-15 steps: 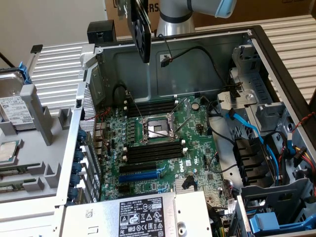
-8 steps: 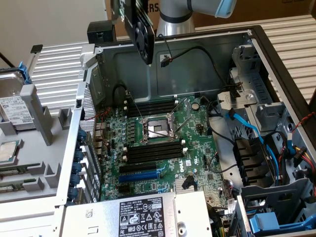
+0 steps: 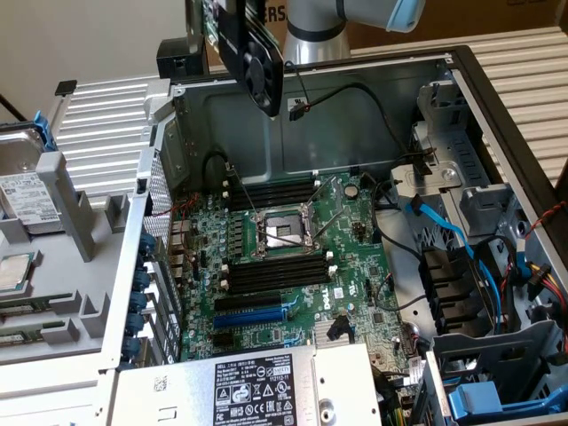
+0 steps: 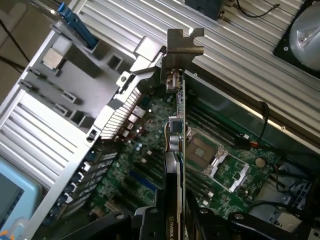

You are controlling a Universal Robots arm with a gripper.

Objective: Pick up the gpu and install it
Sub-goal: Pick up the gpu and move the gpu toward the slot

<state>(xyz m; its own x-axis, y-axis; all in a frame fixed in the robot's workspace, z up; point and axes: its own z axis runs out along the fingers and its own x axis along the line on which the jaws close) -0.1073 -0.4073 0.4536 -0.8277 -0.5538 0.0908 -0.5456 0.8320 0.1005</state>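
Hanging over the far edge of the open computer case (image 3: 355, 124), toward the exterior view's left, the gpu (image 3: 257, 58) is clear of everything below it. We see its black shroud with a round fan, and a strip of green board behind. The grey arm (image 3: 315, 27) stands just beside it. On the case floor lies the green motherboard (image 3: 355, 257), with a bare processor socket (image 3: 280, 232) at its middle and black memory slots (image 3: 271, 191) on either side of the socket. White lettering towards the board's near edge looks like DELL, though we cannot be sure. At the near edge of the case, the power supply (image 3: 346, 373) carries a black-and-white label (image 3: 257, 390) whose small print we cannot read. Outside the case, at the exterior view's left, a hard drive (image 3: 27, 200) bears a white sticker, also illegible to us.

From the wrist view we meet the gpu (image 4: 175, 145) edge-on, above the motherboard (image 4: 150, 165) and touching nothing in the case. Its silver bracket (image 4: 182, 47) is the end farthest from the camera. The gripper (image 4: 172, 225) pinches the card, with black fingers (image 4: 147, 222) pressed against either face. Between them we make out part of an NVIDIA mark.
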